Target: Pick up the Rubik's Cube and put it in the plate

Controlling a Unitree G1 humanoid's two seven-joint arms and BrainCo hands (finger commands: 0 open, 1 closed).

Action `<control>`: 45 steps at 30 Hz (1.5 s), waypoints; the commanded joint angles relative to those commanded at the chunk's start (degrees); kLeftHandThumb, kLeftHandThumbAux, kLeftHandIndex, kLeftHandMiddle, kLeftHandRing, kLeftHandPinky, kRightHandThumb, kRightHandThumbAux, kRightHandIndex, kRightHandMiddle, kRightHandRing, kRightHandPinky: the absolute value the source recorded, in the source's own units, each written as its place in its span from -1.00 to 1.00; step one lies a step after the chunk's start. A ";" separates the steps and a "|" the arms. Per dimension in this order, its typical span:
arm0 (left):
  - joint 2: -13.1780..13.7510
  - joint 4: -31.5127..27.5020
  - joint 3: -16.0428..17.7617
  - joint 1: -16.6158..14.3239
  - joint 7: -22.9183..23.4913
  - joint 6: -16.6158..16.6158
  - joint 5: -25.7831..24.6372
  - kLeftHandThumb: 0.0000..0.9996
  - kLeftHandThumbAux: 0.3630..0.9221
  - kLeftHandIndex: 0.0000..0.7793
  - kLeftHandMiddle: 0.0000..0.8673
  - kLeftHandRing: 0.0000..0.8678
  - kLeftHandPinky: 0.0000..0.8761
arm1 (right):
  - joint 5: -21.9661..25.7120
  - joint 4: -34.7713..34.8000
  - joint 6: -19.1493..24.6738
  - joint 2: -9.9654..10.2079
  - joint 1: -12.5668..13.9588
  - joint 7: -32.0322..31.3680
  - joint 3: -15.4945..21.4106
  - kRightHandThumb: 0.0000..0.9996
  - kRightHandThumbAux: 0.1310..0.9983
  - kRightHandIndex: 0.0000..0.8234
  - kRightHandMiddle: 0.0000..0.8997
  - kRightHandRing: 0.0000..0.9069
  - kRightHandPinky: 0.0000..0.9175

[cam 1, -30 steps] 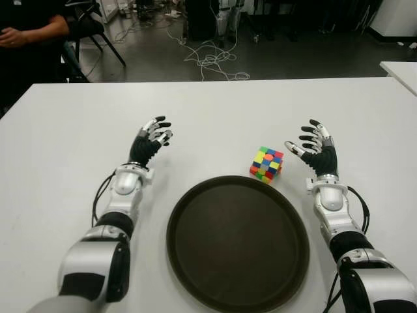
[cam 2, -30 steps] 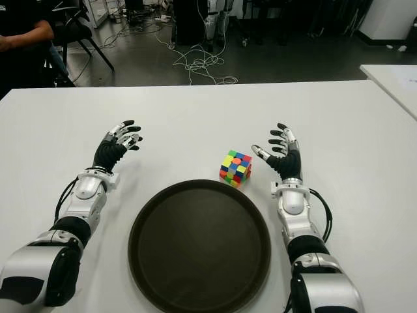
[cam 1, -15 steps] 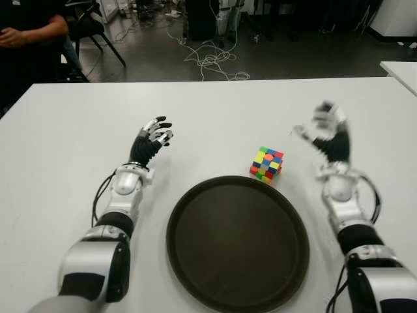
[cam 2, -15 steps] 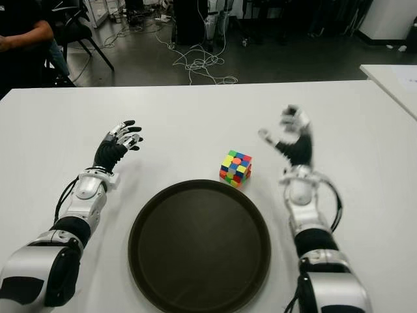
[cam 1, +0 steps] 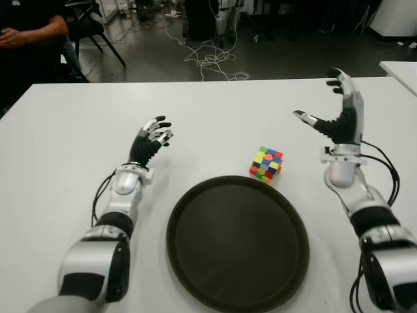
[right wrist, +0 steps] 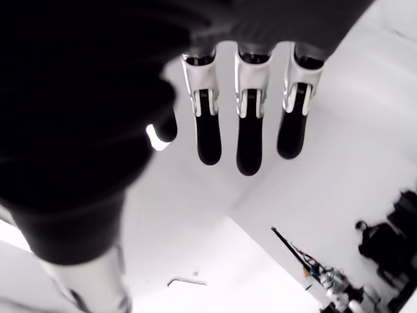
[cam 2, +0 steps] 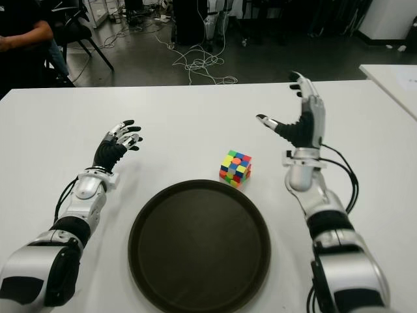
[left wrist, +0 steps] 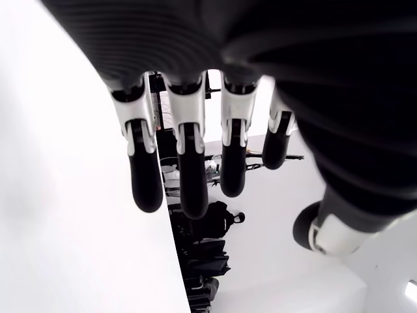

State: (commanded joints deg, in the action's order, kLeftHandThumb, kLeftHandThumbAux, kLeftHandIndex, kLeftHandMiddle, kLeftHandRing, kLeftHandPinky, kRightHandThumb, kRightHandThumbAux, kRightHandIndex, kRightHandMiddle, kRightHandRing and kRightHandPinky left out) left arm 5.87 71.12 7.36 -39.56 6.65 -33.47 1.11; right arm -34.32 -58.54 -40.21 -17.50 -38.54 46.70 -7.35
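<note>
The right hand (cam 1: 339,120) had lifted off the white table (cam 1: 58,143) in the last second, from just beside the Rubik's Cube (cam 1: 266,163) to upper right of it, fingers splayed and gripping nothing (a reach being set up, I judged). The cube sat at centre frame, just beyond the dark plate's (cam 1: 189,261) far rim. The left hand (cam 1: 151,138) showed centre-left, released. The wrist views showed neither the cube nor the plate

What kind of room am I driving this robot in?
Probably a robotics lab or workshop: loose cables lie on the dark floor behind the white table, equipment stands along the back, and a seated person watches from the far-left corner.
</note>
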 joint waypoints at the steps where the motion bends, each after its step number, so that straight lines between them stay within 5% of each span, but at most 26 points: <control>1: 0.00 0.03 0.12 0.01 0.13 0.00 -0.13 -0.62 -0.05 -0.54 -0.44 -0.30 -0.11 | -0.58 -0.50 0.03 0.54 0.13 0.94 -0.80 -0.94 0.66 -0.48 -0.41 -0.40 -0.32; 15: 0.00 -0.04 0.89 0.04 1.52 -0.08 -1.00 -0.62 -0.06 -0.52 -0.41 -0.28 -0.11 | -2.42 -2.87 -2.69 0.79 -0.08 5.04 -5.71 -1.00 0.66 -0.55 -0.45 -0.38 -0.23; 21: 0.04 -0.11 0.71 0.14 1.30 -0.14 -0.85 -0.59 -0.05 -0.52 -0.40 -0.28 -0.11 | -2.69 -3.28 -3.06 -0.03 0.09 1.67 -7.70 -1.00 0.65 -0.61 -0.41 -0.29 -0.10; 25: 0.04 -0.13 0.67 0.17 1.20 0.01 -0.81 -0.58 -0.06 -0.53 -0.41 -0.27 -0.10 | -3.83 -3.15 -2.24 -1.41 -0.06 -2.36 -9.75 -1.00 0.63 -0.61 -0.44 -0.34 -0.19; 31: 0.12 -0.10 0.58 0.09 1.16 0.32 -0.73 -0.60 -0.08 -0.55 -0.42 -0.26 -0.07 | -6.38 -0.71 1.20 -3.98 0.21 -10.40 -13.45 -1.00 0.56 -0.62 -0.53 -0.47 -0.42; 45: 0.21 0.08 0.46 -0.04 1.09 0.32 -0.61 -0.64 -0.07 -0.54 -0.42 -0.28 -0.10 | -8.68 7.47 13.61 -6.52 1.33 -23.61 -17.34 -1.00 0.50 -0.67 -0.61 -0.59 -0.63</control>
State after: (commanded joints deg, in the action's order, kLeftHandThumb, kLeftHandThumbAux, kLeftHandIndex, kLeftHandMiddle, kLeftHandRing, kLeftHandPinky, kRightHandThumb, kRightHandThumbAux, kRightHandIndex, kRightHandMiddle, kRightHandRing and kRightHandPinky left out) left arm 6.09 71.20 7.82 -39.60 7.74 -33.15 0.50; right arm -43.00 -51.07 -26.59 -24.02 -37.21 23.10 -24.69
